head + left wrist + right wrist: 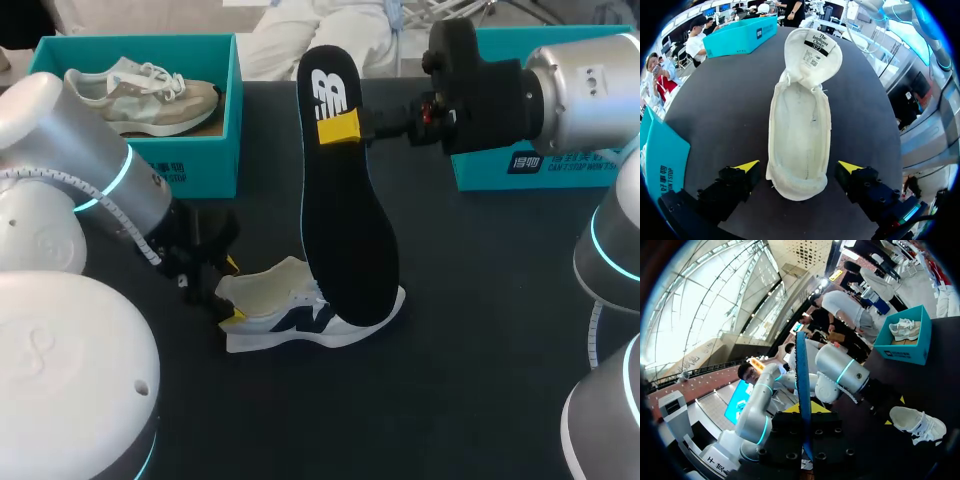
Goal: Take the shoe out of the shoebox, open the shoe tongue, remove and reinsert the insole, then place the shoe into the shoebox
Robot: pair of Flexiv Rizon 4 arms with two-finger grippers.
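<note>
The insole [345, 200] is black with a white logo near one end, and from the right wrist its edge shows blue. The shoe [300, 318] is white with a cream lining and a dark navy mark on its side. The desk [480, 330] is black. The shoebox [228, 120] is teal, and the second shoe [140, 95] in it is beige and grey with white laces. The left end effector [232, 290] and right end effector [338, 127] are black with yellow tips.
</note>
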